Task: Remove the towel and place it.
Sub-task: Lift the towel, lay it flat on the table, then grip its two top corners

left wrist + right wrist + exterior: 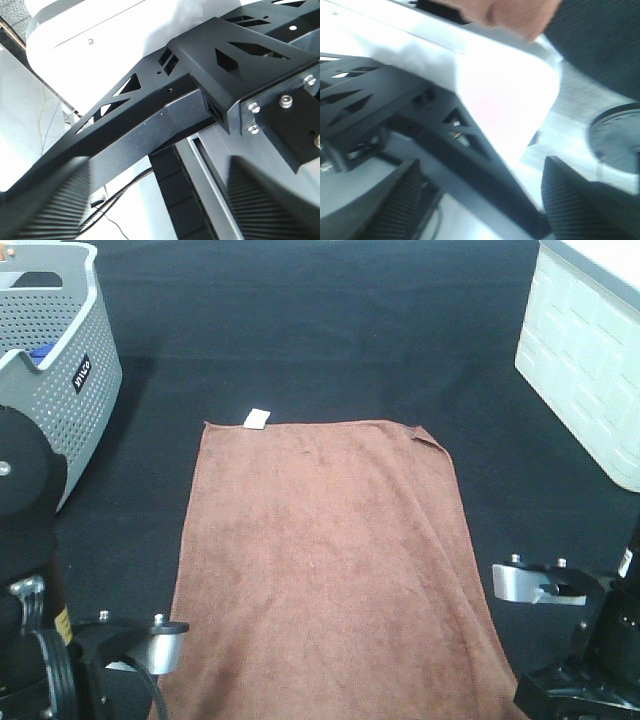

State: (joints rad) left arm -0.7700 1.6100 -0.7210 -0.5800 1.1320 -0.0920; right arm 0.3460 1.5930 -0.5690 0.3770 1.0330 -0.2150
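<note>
The brown fuzzy towel (325, 560) lies spread flat on the dark table (330, 330), running from mid-table to the front edge. Its small white tag (257, 419) is at the far left corner, and the far right corner is slightly folded. The left arm (130, 650) is moving at the front left beside the towel, and the right arm (560, 590) at the front right. Neither touches the towel. My left gripper (160, 210) is open and empty, facing the robot's frame. My right gripper (485, 210) is open and empty. A towel corner (520, 15) hangs over the table edge.
A grey perforated basket (70, 360) stands at the far left with a small blue item (40, 353) inside. A white box (585, 350) stands at the far right. Black frame struts (165, 95) and the robot's white housing are close to the grippers.
</note>
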